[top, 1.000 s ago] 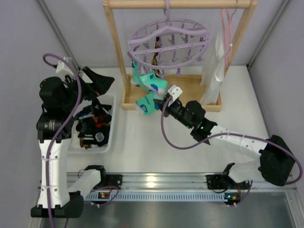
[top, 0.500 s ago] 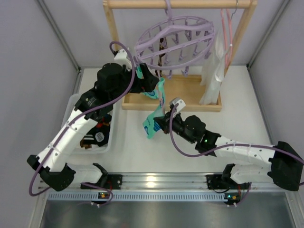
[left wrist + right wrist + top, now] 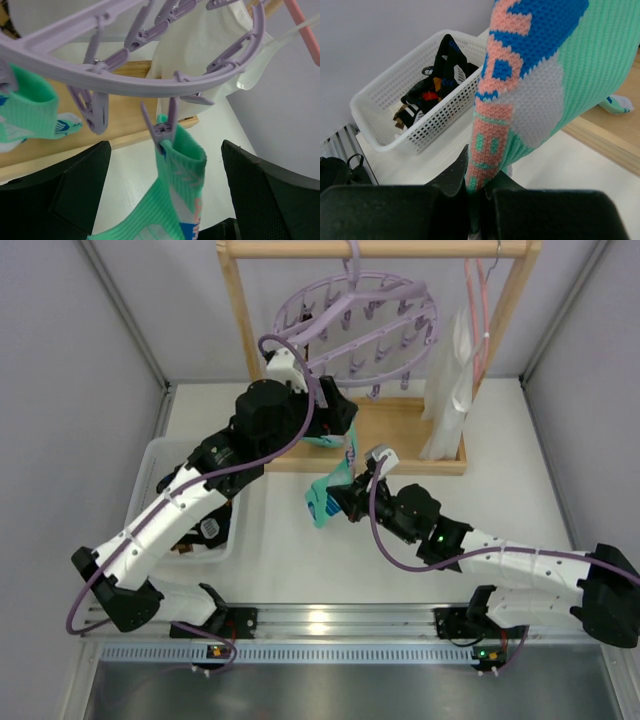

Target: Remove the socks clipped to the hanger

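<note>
From above, one round lavender hanger (image 3: pixel 350 302) hangs tilted from the top bar of a wooden rack (image 3: pixel 237 350). It is smooth plastic, spoked and fringed with many dangling pegs. One thin pink wire hanger (image 3: pixel 478 315) and one white cloth (image 3: pixel 450 390) hang from the same bar. The left gripper (image 3: pixel 338 418) sits just under the ring's near-left edge. One teal sock (image 3: pixel 322 502) runs taut from there down to the right gripper (image 3: pixel 342 502), which is clamped on the sock's lower end. One white basket (image 3: pixel 150 465) stands at the left, partly under the left arm, with dark socks (image 3: pixel 205 530) in it.

The left wrist view shows two teal socks hanging from the ring's curved rim. One hangs by its ribbed cuff from a lavender peg (image 3: pixel 165 131) at the centre. The second teal sock (image 3: pixel 27 107) is clipped at the far left. The two black fingers (image 3: pixel 70 192) stand spread wide, one on each side of the centre sock and clear of it, gripping nothing.

In the right wrist view the sock's knit is close up: teal ground with blue, coral and grey blocks. Its end is pinched between the closed black jaws. The basket is rectangular plastic mesh with rounded corners. The dark socks lie heaped in it, with orange and blue marks; their number cannot be told.
</note>
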You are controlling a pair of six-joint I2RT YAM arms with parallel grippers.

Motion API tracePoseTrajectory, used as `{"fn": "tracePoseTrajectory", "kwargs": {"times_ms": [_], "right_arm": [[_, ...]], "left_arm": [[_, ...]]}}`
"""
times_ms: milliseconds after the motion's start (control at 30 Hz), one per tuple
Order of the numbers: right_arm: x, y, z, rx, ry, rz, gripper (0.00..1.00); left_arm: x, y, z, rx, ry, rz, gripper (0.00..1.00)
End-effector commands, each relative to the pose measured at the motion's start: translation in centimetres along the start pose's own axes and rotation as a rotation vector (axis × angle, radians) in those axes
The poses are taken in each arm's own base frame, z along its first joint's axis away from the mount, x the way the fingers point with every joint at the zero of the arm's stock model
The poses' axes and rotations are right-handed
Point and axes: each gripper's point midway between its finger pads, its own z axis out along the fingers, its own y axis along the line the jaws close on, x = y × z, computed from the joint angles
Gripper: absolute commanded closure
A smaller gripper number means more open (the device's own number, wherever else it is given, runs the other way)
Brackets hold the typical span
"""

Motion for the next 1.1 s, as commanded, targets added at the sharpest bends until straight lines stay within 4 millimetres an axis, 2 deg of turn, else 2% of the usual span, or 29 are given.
{"fn": "tracePoseTrajectory", "kwargs": {"times_ms": [0, 133, 200, 367, 400, 533, 633, 833, 967, 1000, 1067], "right_arm": [[-0.8, 0.7, 0.2, -0.006, -0.025, 0.022, 1.0], [-0.7, 0.8, 0.2, -0.013, -0.021, 0.021, 1.0], [-0.7, 0.9, 0.2, -0.018, -0.021, 0.025, 1.0], [-0.6, 1.2, -0.1, -0.028, -0.021, 0.024, 1.0], [-0.5, 1.1, -0.1, -0.028, -0.018, 0.022, 1.0], [0.0, 1.2, 0.0, -0.028, -0.006, 0.014, 1.0], [0.4, 1.1, 0.1, -0.025, 0.003, 0.013, 1.0], [0.9, 1.0, 0.1, -0.022, 0.012, 0.011, 1.0], [0.9, 1.0, 0.0, -0.024, 0.009, 0.013, 1.0], [0.9, 1.0, -0.1, -0.024, 0.009, 0.01, 1.0], [1.2, 0.8, -0.2, -0.02, 0.014, 0.01, 1.0]], "left_arm": [[-2.8, -1.9, 0.2, 0.007, -0.11, 0.01, 0.06], [-1.9, -2.8, 1.3, -0.011, -0.102, 0.04, 0.1], [-1.7, -2.7, 1.8, -0.028, -0.102, 0.055, 0.16], [-1.4, -1.8, 3.0, -0.096, -0.113, 0.087, 0.21], [-1.1, -1.7, 3.4, -0.099, -0.104, 0.094, 0.25], [-1.3, -2.2, 4.4, -0.099, -0.106, 0.103, 0.32], [-1.7, -2.3, 4.8, -0.109, -0.117, 0.108, 0.32], [-2.1, -1.5, 5.5, -0.163, -0.138, 0.138, 0.39], [-2.2, -1.4, 5.6, -0.17, -0.141, 0.138, 0.62], [-2.2, -1.4, 5.7, -0.17, -0.141, 0.138, 0.72], [-2.1, -1.5, 6.0, -0.168, -0.139, 0.142, 0.78]]}}
